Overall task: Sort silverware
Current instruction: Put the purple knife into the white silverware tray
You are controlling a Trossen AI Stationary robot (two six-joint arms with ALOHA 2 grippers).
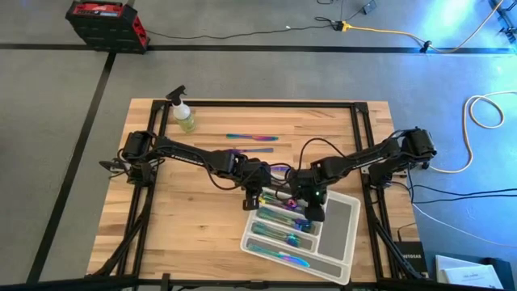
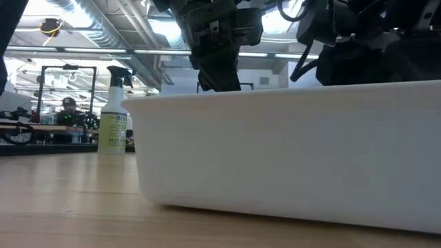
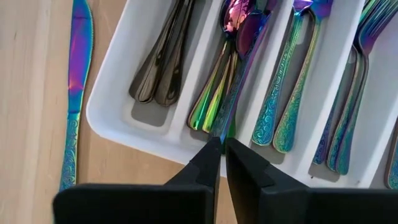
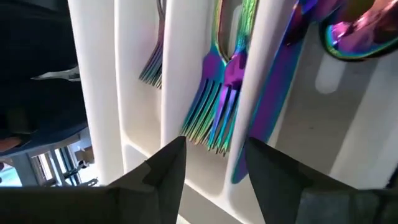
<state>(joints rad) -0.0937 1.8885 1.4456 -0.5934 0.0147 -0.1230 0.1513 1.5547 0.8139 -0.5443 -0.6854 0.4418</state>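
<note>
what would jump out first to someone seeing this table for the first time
The white compartment tray near the table's front right, filled with iridescent rainbow silverware and a few dark spoons. Both arms meet over it: the left end effector is shut on a slim rainbow handle, and the right end effector hovers open above the forks. A yellow-green spray bottle stands at the back left.
</note>
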